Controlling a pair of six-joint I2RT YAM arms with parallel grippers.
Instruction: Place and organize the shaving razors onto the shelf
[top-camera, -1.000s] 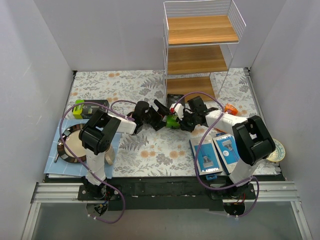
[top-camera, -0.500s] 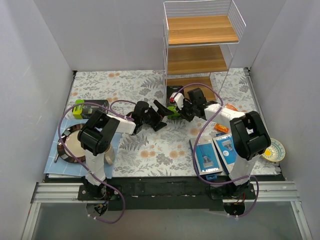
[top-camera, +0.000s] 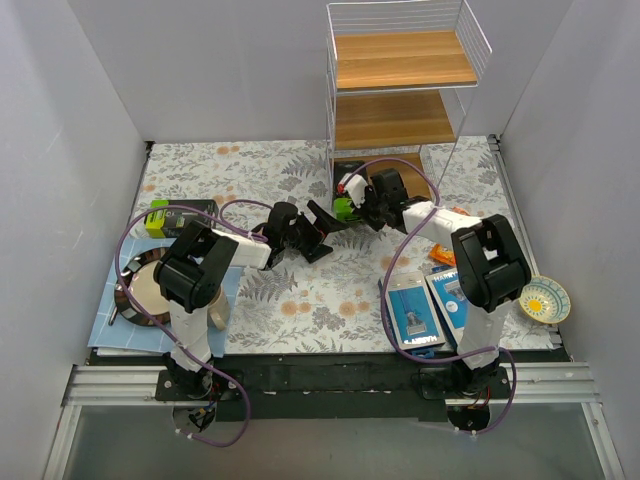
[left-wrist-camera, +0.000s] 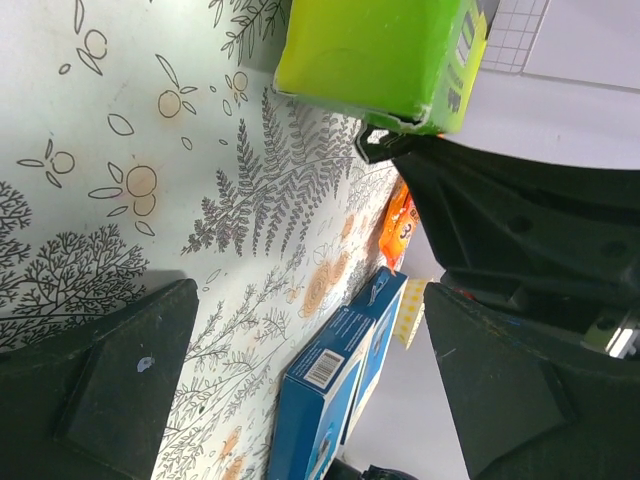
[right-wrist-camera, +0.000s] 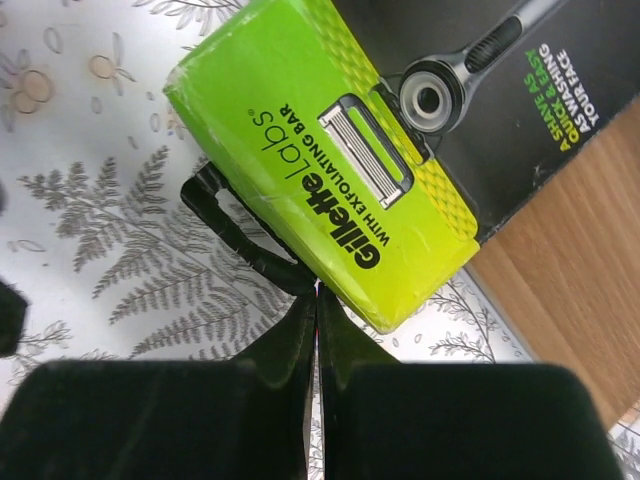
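Note:
Two blue shaving razor packs (top-camera: 412, 318) (top-camera: 452, 297) lie flat at the front right; the left wrist view shows them edge-on (left-wrist-camera: 330, 400). My right gripper (top-camera: 352, 212) (right-wrist-camera: 318, 295) is shut on the thin black tab of a lime-green and black Gillette razor box (top-camera: 345, 208) (right-wrist-camera: 320, 150). The box's black end lies on the bottom board (right-wrist-camera: 560, 270) of the shelf (top-camera: 400, 60). My left gripper (top-camera: 322, 230) (left-wrist-camera: 308, 292) stands open just left of the box (left-wrist-camera: 380, 50), with nothing between its fingers.
An orange packet (top-camera: 445, 250) (left-wrist-camera: 398, 225) lies beneath the right forearm. A yellow dotted bowl (top-camera: 543, 300) sits at the far right. A green and black box (top-camera: 180, 215) and a round pan (top-camera: 140, 290) on a blue mat are at the left.
My right gripper has carried the green razor box away from the table's middle to the shelf's bottom board. The left arm has not moved.

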